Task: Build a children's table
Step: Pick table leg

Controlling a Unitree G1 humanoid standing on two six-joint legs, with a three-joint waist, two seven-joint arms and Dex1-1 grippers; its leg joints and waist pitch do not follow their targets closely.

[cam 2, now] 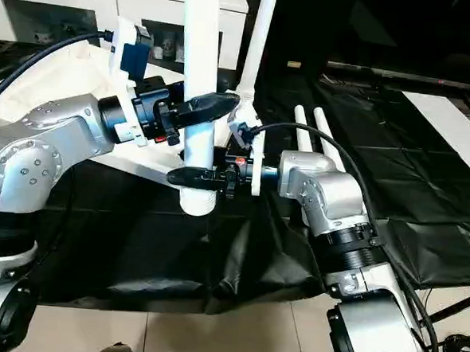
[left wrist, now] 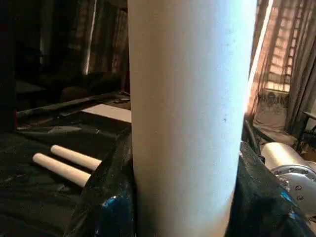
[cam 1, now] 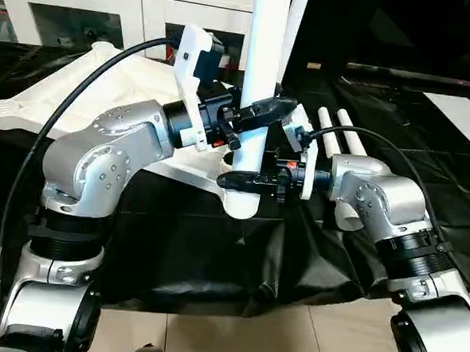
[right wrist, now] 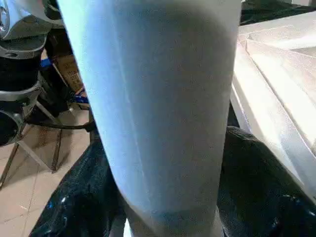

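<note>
The children's table lies in parts on the black-draped work table (cam 1: 214, 262): its white top (cam 1: 72, 94) rests upside down, ribbed underside up, behind and to the left of the left gripper (cam 1: 250, 117), with one round corner socket (cam 1: 240, 199) at the near corner, directly below both grippers. A white tapered leg (cam 1: 265, 42) stands upright in that socket and rises out of the top of the head views. The left gripper closes its two black fingers (cam 1: 267, 108) around this leg from the left, one finger across the leg's front face, and the left wrist view looks straight at the leg's surface (left wrist: 187, 113) with a black finger on each side. The right gripper (cam 1: 249, 179) clasps the same leg from the right, just beneath the left gripper and just above the socket rim; its near finger (cam 2: 193, 176) lies across the leg's front, and in the right wrist view the leg (right wrist: 158, 103) sits between its dark fingers with the ribbed table top (right wrist: 276, 89) beyond. A second leg (cam 2: 257, 42) stands upright just behind the held one. Two more legs (cam 1: 345, 131) lie side by side on the black cloth beyond the right gripper's wrist, well apart from both grippers. White cabinets (cam 1: 93, 12) stand behind the table.
</note>
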